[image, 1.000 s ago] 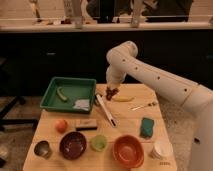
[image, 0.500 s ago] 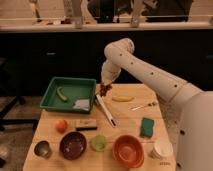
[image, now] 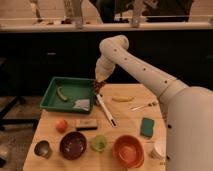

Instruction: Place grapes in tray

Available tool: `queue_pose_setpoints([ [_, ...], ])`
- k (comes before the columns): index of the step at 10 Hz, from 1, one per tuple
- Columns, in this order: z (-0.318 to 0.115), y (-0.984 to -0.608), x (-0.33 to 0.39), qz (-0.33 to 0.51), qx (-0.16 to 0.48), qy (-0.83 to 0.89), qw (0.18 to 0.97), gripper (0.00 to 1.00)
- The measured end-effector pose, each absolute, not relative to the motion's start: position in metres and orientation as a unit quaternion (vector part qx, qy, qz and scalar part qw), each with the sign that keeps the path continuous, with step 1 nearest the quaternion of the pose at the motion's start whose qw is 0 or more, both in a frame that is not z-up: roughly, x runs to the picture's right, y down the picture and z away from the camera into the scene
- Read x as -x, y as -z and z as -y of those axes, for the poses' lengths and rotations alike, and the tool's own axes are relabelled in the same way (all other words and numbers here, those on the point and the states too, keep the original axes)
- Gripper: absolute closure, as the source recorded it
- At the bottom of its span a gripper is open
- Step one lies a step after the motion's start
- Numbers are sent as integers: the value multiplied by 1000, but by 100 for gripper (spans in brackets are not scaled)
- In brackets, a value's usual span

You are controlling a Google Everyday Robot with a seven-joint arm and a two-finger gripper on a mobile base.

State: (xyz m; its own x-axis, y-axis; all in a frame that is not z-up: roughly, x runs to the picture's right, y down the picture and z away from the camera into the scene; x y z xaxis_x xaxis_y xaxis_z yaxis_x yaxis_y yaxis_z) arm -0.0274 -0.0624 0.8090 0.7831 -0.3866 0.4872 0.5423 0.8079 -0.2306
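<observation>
Gripper [image: 99, 81] at the end of the white arm [image: 131, 61], poised above the right rim of the green tray [image: 50, 94], fingers closed around the dark reddish grapes [image: 98, 86], held clear of the wooden table [image: 125, 112]. Inside the tray: a green pepper-like item [image: 61, 93] and a pale crumpled piece [image: 82, 104]. On the table: banana [image: 122, 99] at 3 o'clock from the grapes, orange-red fruit [image: 61, 125] at 7 o'clock, purple bowl [image: 73, 145] and orange bowl [image: 128, 151] along the near edge.

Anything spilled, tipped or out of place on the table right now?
Nothing stands out. The gripper holds the grapes at the tray's right rim; both bowls sit upright.
</observation>
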Motion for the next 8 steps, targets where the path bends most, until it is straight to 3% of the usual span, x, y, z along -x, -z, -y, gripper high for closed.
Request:
queue_pose_setpoints([
  [8,64,-809,27,215,179,252,926,100],
])
